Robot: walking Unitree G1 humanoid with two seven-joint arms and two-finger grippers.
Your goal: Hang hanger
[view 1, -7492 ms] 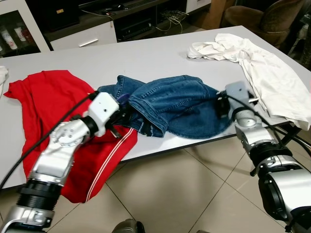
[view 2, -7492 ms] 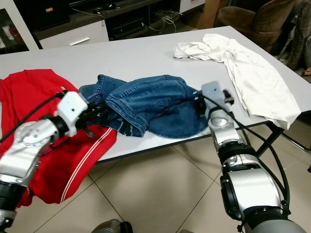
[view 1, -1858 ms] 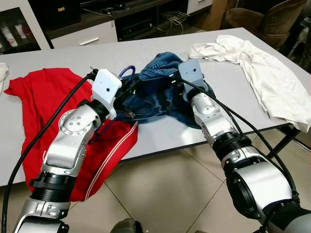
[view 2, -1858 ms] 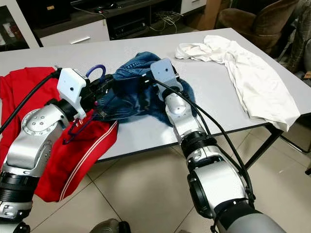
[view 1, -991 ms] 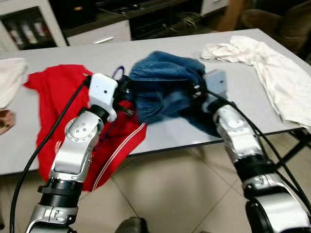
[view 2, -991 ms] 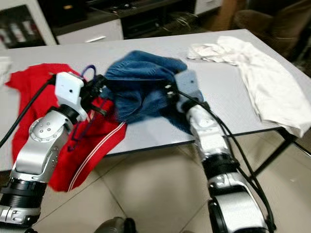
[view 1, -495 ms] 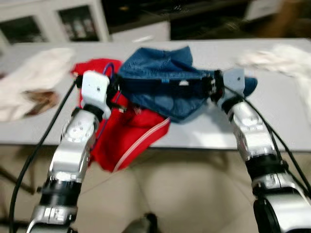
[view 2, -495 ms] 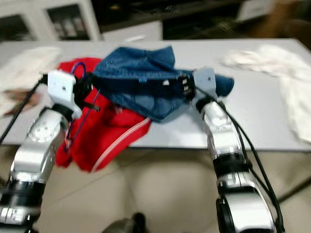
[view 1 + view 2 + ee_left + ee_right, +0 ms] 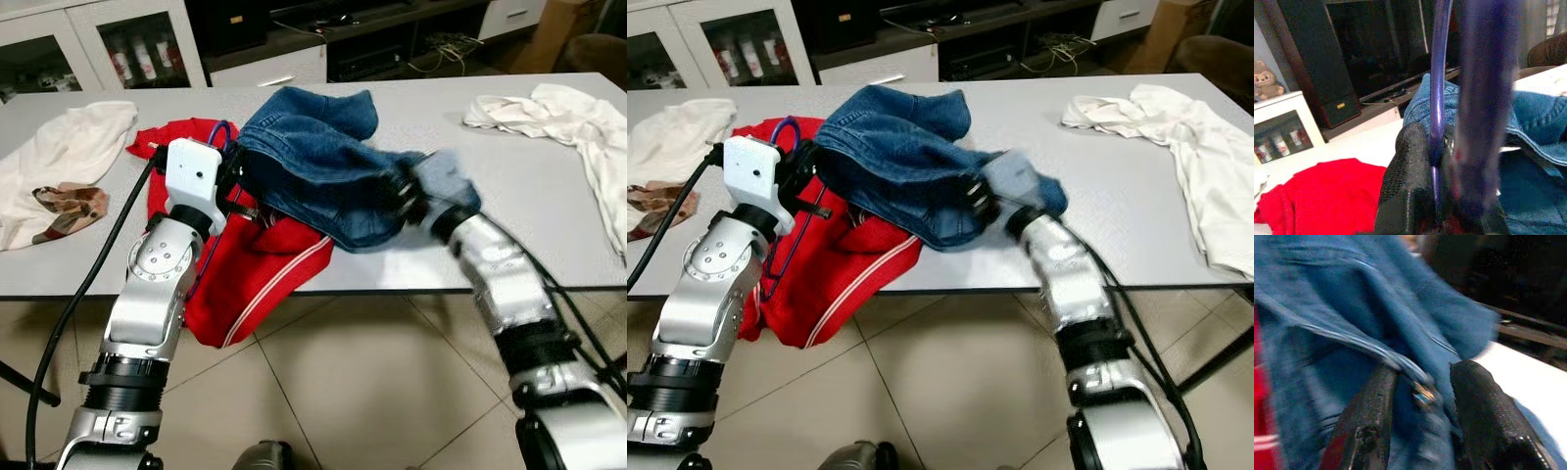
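Observation:
A blue-purple wire hanger [image 9: 223, 131] stands upright at the table's front left, and my left gripper [image 9: 233, 184] is shut on it. In the left wrist view the hanger wire [image 9: 1437, 98] runs beside a black finger [image 9: 1405, 186]. Blue jeans [image 9: 313, 166] hang bunched from the hanger end across to my right gripper [image 9: 400, 201], which is blurred. In the right wrist view its fingers [image 9: 1369, 431] sit either side of a denim seam [image 9: 1400, 364] and are open around the fold. One jeans end lies behind the right gripper.
A red garment [image 9: 260, 269] lies under the jeans and hangs over the grey table's front edge [image 9: 411, 290]. White clothes lie at the far left [image 9: 59, 147] and far right [image 9: 578, 108]. Cabinets [image 9: 127, 49] stand behind the table. The floor [image 9: 343, 392] is tiled.
The camera has shifted and the picture is sharper. The right gripper has come closer to the left one and higher. The jeans, stretched between them before, now sag in a bunch.

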